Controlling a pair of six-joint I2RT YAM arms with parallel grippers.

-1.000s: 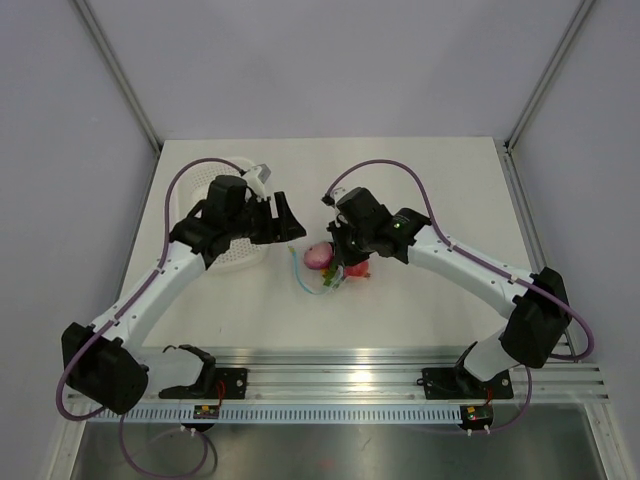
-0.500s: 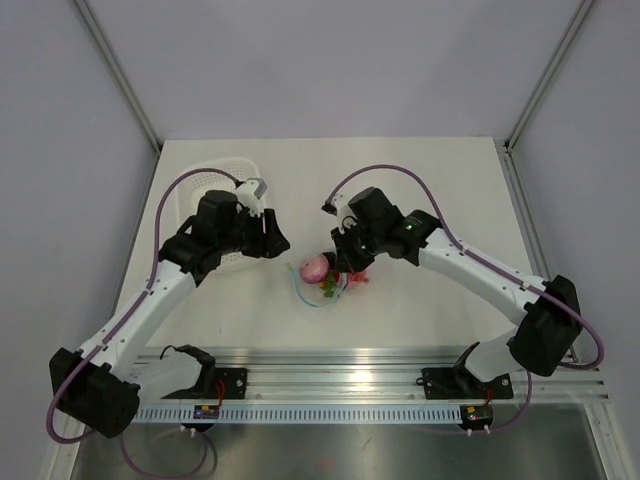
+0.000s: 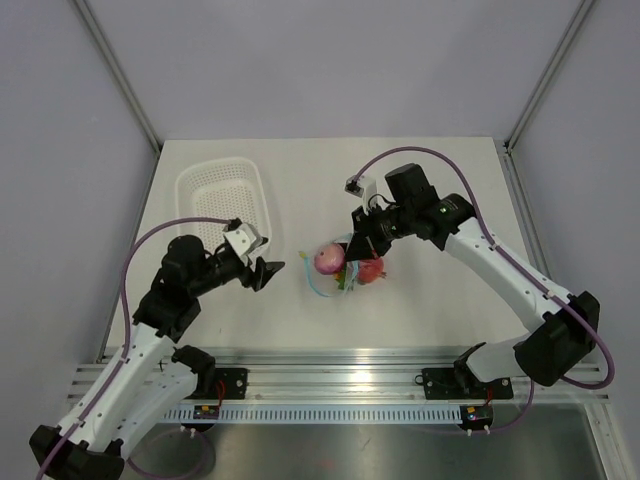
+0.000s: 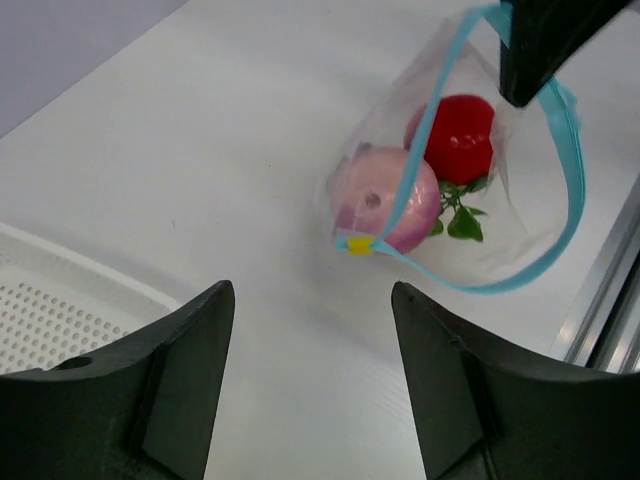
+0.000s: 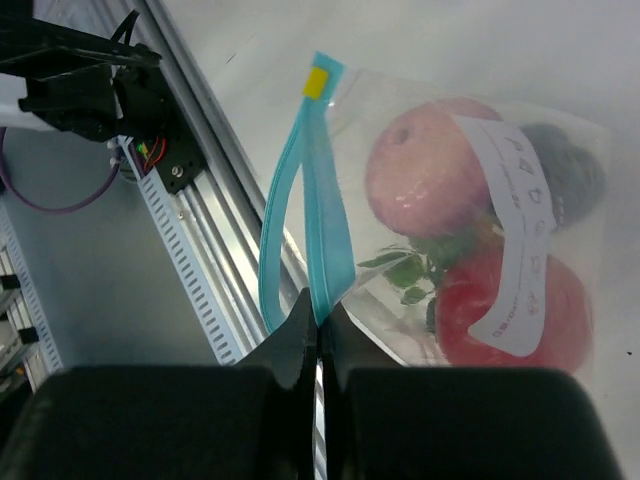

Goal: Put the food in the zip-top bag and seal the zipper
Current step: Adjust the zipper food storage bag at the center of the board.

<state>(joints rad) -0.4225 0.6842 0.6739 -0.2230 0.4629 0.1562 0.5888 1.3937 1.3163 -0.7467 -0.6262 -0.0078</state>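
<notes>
The left jaws stand apart and hold nothing. Their two black fingers (image 4: pixel 180 390) are well above the white table (image 4: pixel 200 150), pointing at the bag from just short of it.

Beyond them lies the small clear zip-top plastic bag (image 4: pixel 520 220), its bottom on the table and one corner drawn up. All the toy food seems to be inside it: the pink roundish piece (image 4: pixel 385 200) nearest the left arm, the red roundish piece (image 4: pixel 460 135) behind it, and the small green leafy piece (image 4: pixel 462 215) between them. A white printed label (image 5: pixel 510 230) sits on the bag's wall. The light blue zipper strip (image 5: pixel 330 200) is not closed; its two halves bow apart in a wide loop from the little yellow tab (image 4: pixel 358 245) at one end.

At the other end the right jaws are pressed together on that strip, both halves pinched flat between them, holding the corner clear of the table.

Filling looks done and sealing is the step in hand. To do it well, I judge the right arm should keep the strip taut while the left jaws close across both halves just beside that pinch, then run toward the yellow tab, squeezing without dragging the bag.

Nearer, at the left, is the white perforated plastic basket (image 3: pixel 215 195).
</notes>
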